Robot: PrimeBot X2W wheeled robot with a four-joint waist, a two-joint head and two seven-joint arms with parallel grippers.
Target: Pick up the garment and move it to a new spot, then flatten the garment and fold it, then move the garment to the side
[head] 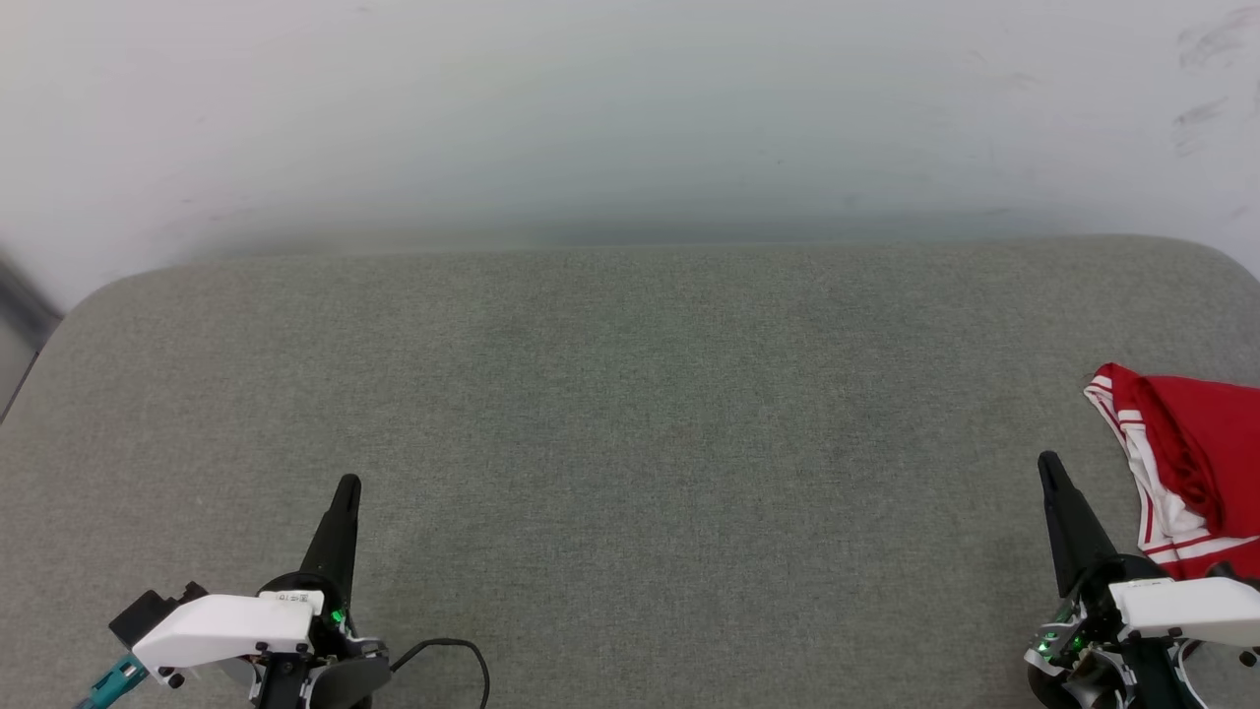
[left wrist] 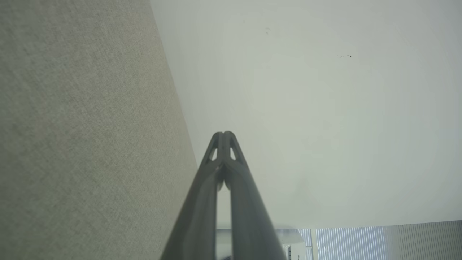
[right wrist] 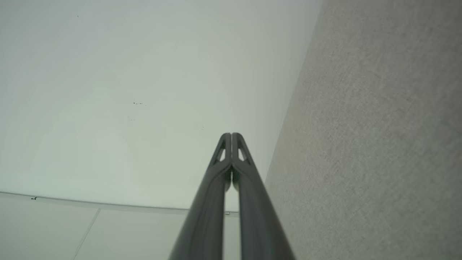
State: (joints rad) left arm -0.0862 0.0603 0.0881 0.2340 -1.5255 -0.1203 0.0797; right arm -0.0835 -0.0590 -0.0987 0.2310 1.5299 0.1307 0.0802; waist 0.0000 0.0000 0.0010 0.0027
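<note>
The garment [head: 1196, 463], red with white sleeve cloth and red-white striped trim, lies bunched at the right edge of the grey-green cushioned surface [head: 630, 423] in the head view, partly cut off by the frame. My right gripper [head: 1049, 463] is shut and empty, its tip just left of the garment. My left gripper [head: 348, 484] is shut and empty at the lower left, far from the garment. In the wrist views the left gripper [left wrist: 223, 134] and right gripper [right wrist: 231, 135] have their fingertips pressed together, with nothing between them.
A pale wall [head: 630, 108] rises directly behind the cushioned surface. The surface's back corners are rounded. A black cable [head: 463, 655] loops by my left wrist. A slatted blind or vent [left wrist: 379, 240] appears low in the left wrist view.
</note>
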